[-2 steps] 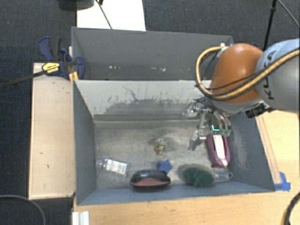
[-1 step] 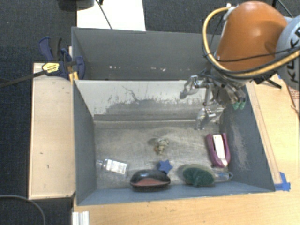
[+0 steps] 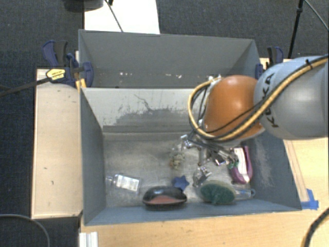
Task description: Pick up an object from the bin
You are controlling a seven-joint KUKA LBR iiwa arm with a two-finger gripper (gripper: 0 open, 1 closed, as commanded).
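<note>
Grey bin (image 3: 133, 148): the gripper (image 3: 201, 175) hangs just above a green brush (image 3: 217, 193) by the front edge, towards the right corner. I cannot tell whether it is open. Probably the approach step; next comes lowering squarely over the brush.

I see the bin (image 3: 154, 55) lit evenly from overhead, its grey walls bright without harsh glare. The orange cover (image 3: 231, 107) on the wrist carries a soft sheen on top, and the arm (image 3: 303, 102) shows a pale highlight. Beneath them a diffuse shadow darkens the floor's right side, while the left lies paler.
</note>
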